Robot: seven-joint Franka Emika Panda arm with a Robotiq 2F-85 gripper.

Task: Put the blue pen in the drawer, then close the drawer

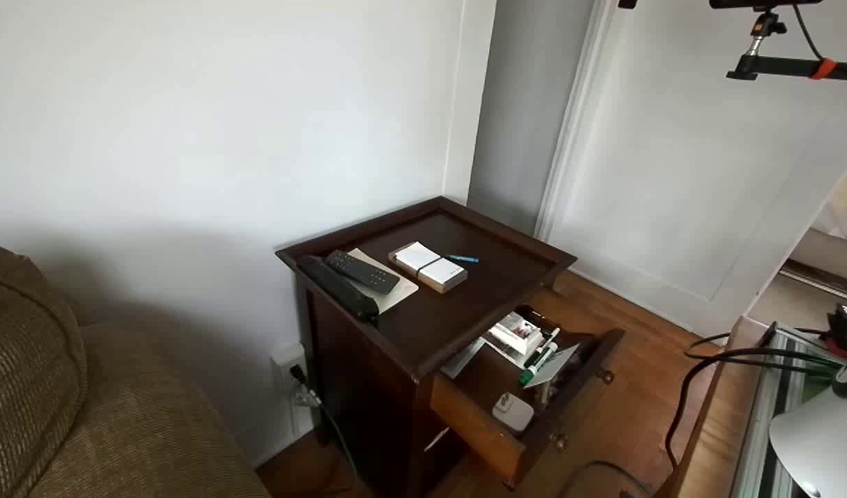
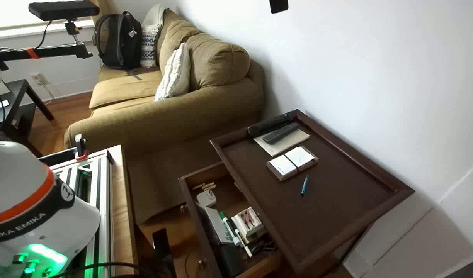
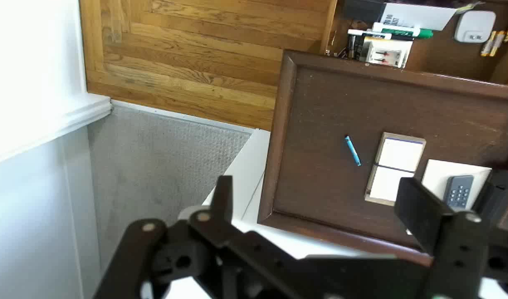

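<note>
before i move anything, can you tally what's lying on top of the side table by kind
Blue pen: 1
Remote control: 1
Banded block with a white top: 1
Pale sheet or booklet, partly under the remote: 1
Long black object, exact kind unclear: 1
Total: 5

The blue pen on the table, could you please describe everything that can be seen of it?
The blue pen is slim and straight, bright blue with darker bits at its ends, probably plastic. It lies flat on the brown table, beside the banded pad but apart from it; only the table touches it. Whether it is capped, I cannot tell.
</note>
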